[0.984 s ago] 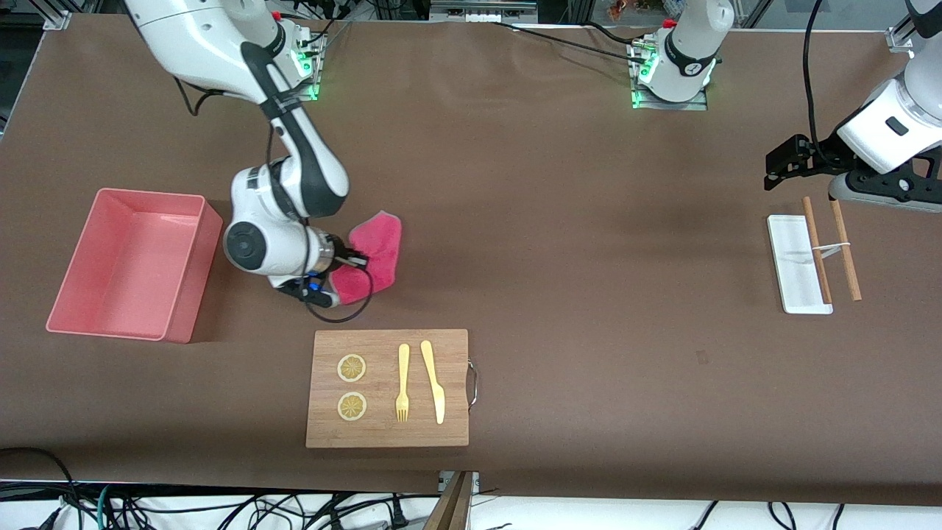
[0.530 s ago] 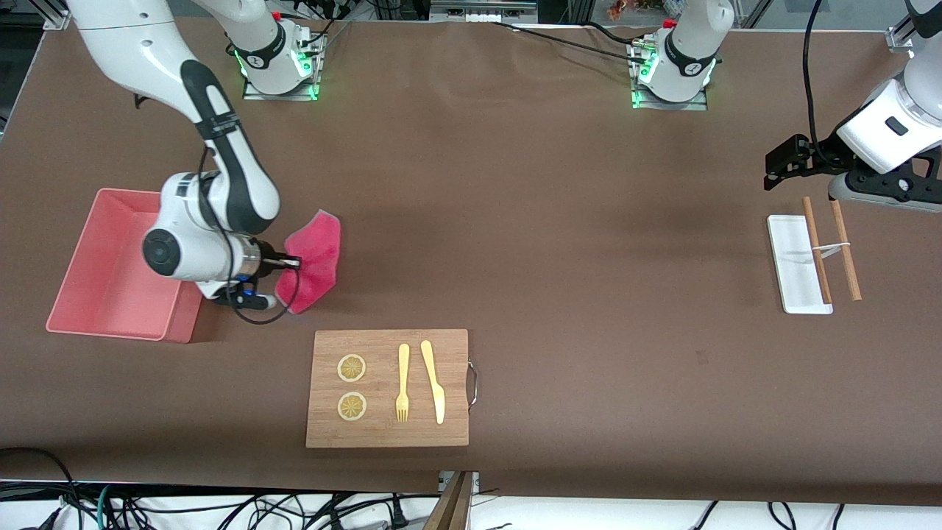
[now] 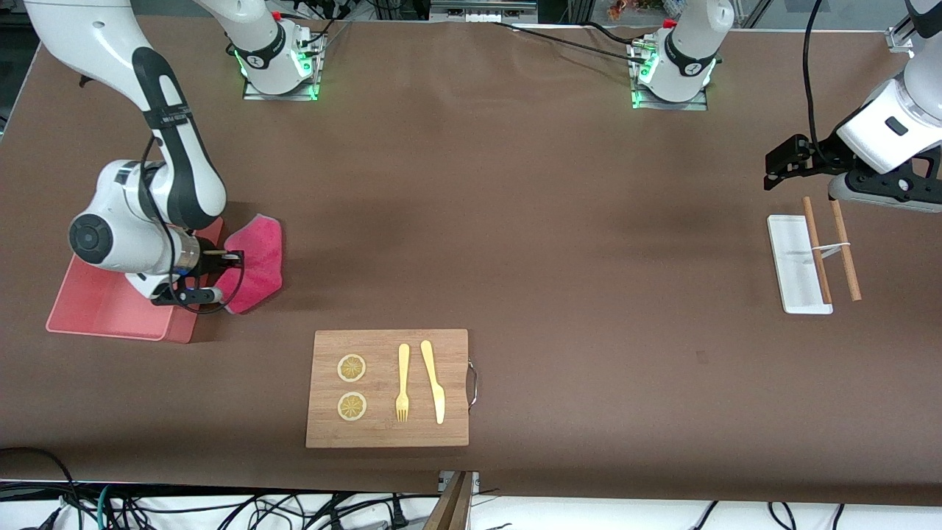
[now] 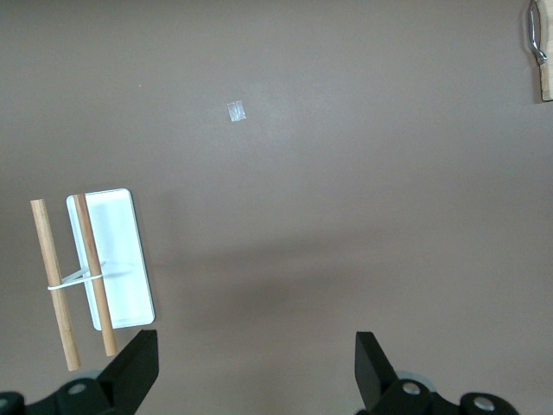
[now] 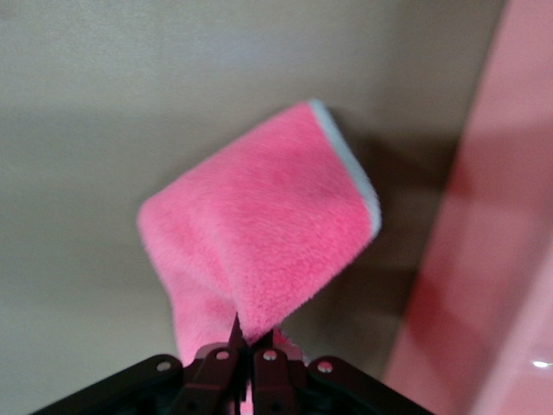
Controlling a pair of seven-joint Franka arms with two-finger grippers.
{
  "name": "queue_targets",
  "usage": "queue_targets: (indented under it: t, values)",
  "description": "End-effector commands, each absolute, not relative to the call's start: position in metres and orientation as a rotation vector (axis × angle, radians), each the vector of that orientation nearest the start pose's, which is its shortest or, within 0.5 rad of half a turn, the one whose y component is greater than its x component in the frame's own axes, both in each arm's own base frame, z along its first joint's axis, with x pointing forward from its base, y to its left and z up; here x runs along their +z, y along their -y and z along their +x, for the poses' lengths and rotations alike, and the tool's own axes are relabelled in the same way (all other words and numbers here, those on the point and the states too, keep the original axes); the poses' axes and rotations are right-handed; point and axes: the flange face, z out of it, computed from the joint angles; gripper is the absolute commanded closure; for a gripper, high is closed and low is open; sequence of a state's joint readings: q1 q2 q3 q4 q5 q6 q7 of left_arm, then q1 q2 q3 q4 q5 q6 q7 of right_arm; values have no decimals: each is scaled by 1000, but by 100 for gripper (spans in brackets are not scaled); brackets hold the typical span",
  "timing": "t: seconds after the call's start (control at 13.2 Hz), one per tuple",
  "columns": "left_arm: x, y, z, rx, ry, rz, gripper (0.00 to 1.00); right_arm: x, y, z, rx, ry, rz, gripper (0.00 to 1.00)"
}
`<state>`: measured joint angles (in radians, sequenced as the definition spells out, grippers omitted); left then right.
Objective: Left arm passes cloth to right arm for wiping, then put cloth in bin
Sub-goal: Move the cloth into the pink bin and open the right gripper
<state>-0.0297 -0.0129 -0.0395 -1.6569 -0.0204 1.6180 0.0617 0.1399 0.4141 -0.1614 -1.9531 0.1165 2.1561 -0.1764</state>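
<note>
Right gripper [image 3: 234,258] is pinching the floppy crimson-pink fluffy cloth [image 3: 254,263] just beside the salmon-pink plastic bin [image 3: 110,316], so letting go early probably drapes it over the wall onto the bench; left gripper [image 4: 255,367] waits spread over the white tray [image 3: 791,261].

Pink cloth [image 3: 256,259] hanging beside salmon bin [image 3: 96,313] rim.

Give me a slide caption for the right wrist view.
Right pincer shut on the cloth, beside the bin.
</note>
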Motion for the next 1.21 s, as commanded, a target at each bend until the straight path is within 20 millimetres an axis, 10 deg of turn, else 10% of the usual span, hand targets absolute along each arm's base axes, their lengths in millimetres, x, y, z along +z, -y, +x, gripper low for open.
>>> queue_targets:
  t: [0.0,0.53,0.91,1.14]
  values:
    - [601,40,548,43,-233,-3137,0,297,18,580,324,210,-3105,100]
    - [601,40,548,43,-233,-3137,0,403,74,559,246,174,-3122,100]
    - [602,40,548,41,-233,-3137,0,429,121,550,235,191,-3175,100]
    - [601,40,548,43,-233,-3137,0,414,122,551,264,176,-3174,59]
